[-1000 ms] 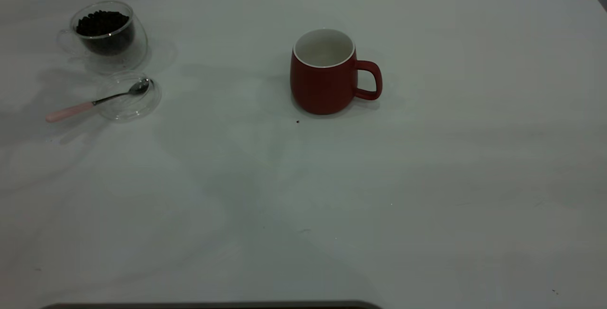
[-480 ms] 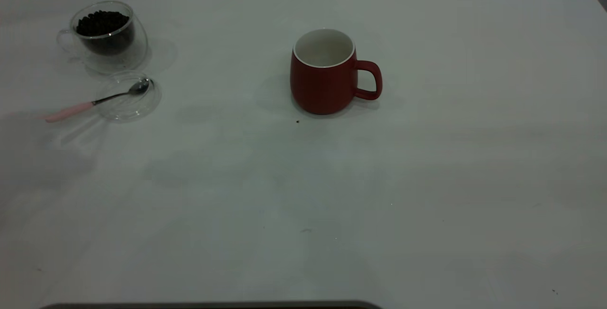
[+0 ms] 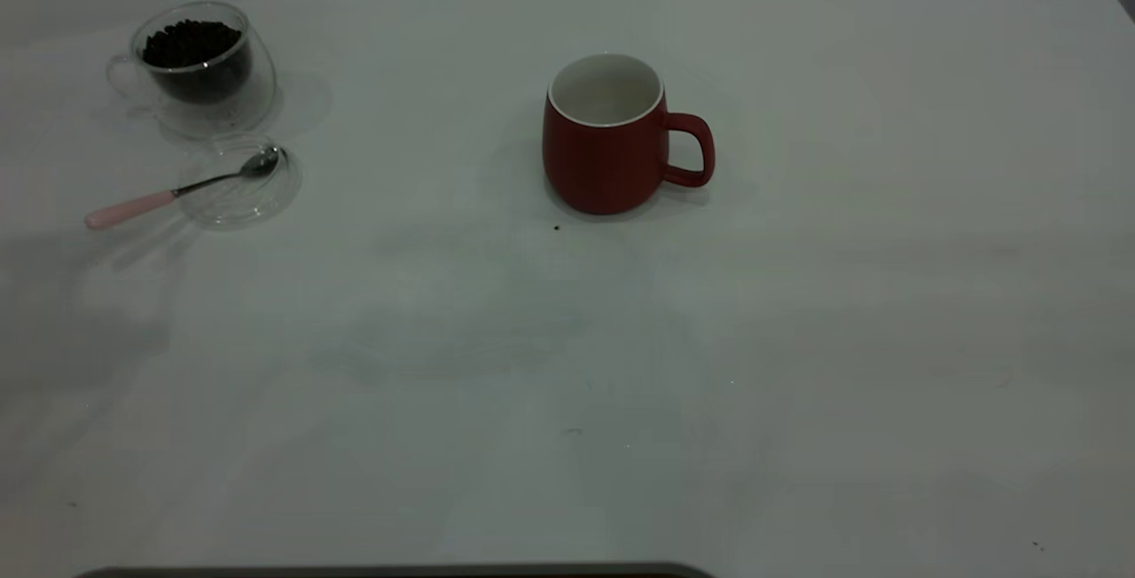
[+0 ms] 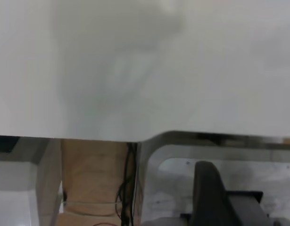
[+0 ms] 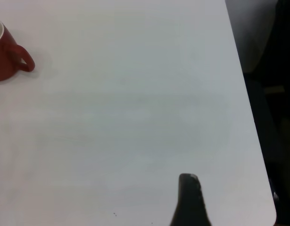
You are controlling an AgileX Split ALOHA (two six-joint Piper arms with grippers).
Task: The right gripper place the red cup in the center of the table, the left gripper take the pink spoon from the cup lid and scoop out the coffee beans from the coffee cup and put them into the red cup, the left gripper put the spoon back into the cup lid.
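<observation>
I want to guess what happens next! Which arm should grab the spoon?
Probably left. The spoon lies on the lid at the table's left side; the cup already stands mid-table. Neither tool is near.

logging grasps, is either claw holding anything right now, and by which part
Nothing is held. The pink spoon lies on the cup lid, and the red cup stands alone.

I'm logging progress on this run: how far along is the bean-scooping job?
Done: the red cup stands central on the table. In hand: nothing; the left pincer hangs by its edge, the right pincer far from the cup. Left: the pink spoon lies on the cup lid, the coffee beans sit in the coffee cup, none show in the red cup, but scooping looks done.
</observation>
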